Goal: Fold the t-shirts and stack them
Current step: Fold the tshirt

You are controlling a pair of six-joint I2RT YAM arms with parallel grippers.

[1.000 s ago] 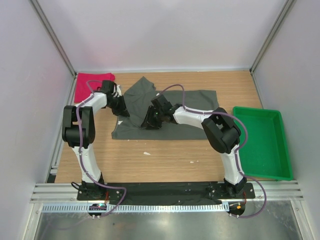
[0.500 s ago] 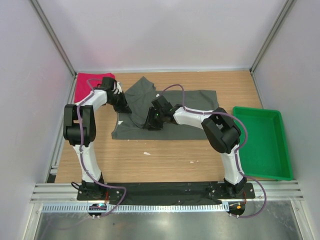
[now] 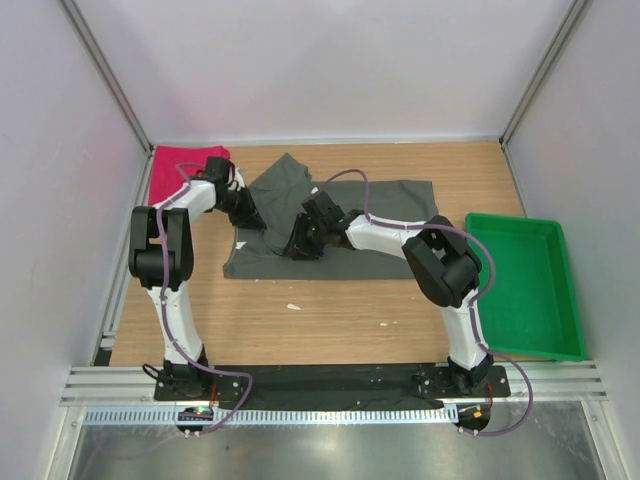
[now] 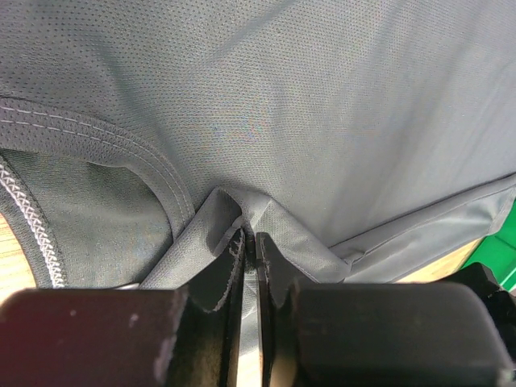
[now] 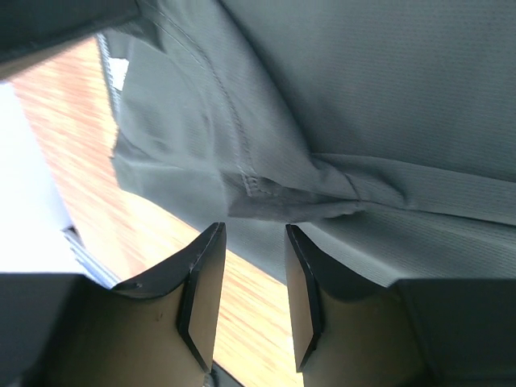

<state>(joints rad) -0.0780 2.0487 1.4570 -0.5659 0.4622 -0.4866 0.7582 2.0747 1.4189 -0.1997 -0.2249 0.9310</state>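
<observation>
The dark grey-olive t-shirt (image 3: 390, 215) lies spread across the middle of the wooden table, one part folded up at the far left. The pinkish-red t-shirt (image 3: 172, 168) lies folded at the far left corner. My left gripper (image 3: 250, 215) sits at the grey shirt's left edge, shut on a pinched fold of it near the collar seam (image 4: 250, 246). My right gripper (image 3: 300, 243) hovers over the shirt's left-middle part, jaws open and empty, just above a hemmed fold (image 5: 282, 197).
A green plastic tray (image 3: 525, 285) stands at the right side of the table. White walls enclose the table on three sides. A small white speck (image 3: 293, 306) lies on the wood in front of the shirt.
My left gripper shifted slightly up and back along the shirt's left edge, still holding cloth. My right gripper stayed almost in place over the shirt.
</observation>
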